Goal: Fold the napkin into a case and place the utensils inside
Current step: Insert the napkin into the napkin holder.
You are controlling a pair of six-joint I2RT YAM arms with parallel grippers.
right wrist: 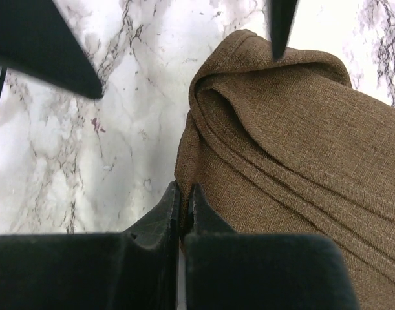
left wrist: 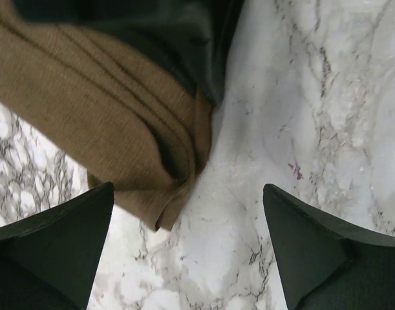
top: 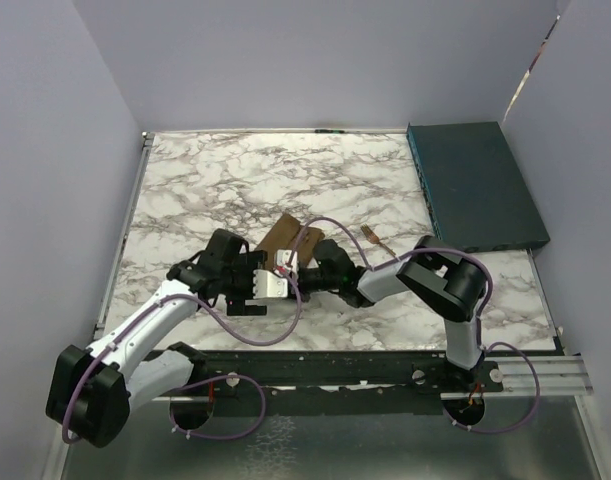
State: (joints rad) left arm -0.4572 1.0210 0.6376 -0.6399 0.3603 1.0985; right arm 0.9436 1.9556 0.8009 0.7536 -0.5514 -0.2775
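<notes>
The left end effector [left wrist: 189,188] stood wide open, holding nothing, just beside the bunched brown napkin [right wrist: 281,142] on the tabletop [top: 215,180]; the right end effector [right wrist: 184,194] was closed, pinching the napkin's edge; farther right lay the fork [top: 373,238]; a teal box [top: 475,185] sat beyond.

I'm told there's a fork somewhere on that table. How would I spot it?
Start at the dark teal box in the marble table's far right corner. Between its near end and the brown napkin lies the fork: the only thin, copper-coloured metal thing there.
</notes>
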